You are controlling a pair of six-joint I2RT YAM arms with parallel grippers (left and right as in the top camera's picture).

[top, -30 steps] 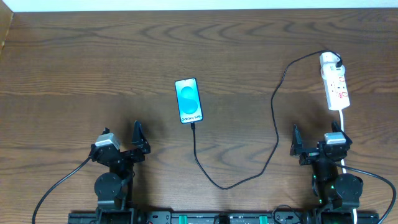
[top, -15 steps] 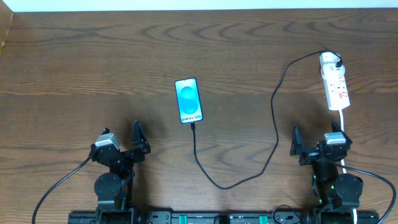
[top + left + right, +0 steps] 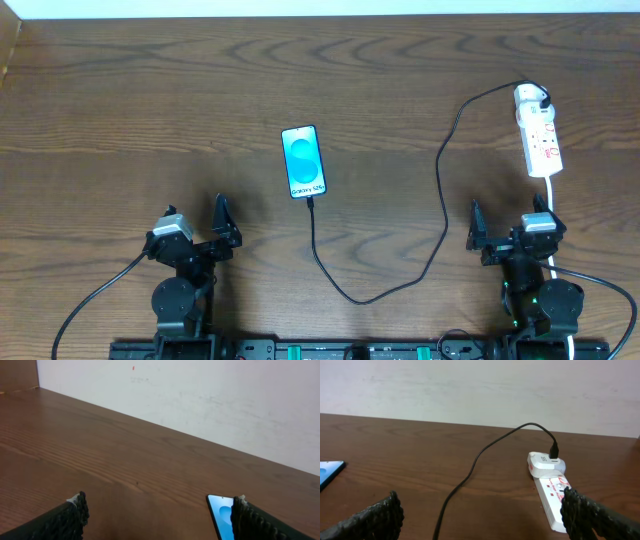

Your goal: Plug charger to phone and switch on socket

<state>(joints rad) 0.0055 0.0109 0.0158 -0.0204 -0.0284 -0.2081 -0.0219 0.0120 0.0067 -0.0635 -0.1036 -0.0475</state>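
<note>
Overhead: the phone (image 3: pixel 304 161) lies face up on the bench (image 3: pixel 150 100). The charger (image 3: pixel 444 200) leaves its near end, loops toward me, then climbs to the socket (image 3: pixel 538 140), far right of the phone. The left pincer (image 3: pixel 195 237) and right pincer (image 3: pixel 510 235) sit nearer me than the phone.

Left wrist: pincer spread wide and empty, phone just ahead-right.

Right wrist: pincer wide and empty, socket right of the phone.

The cable looks limp, so I'd grip the stiff connector. The light socket may skid under a press.
</note>
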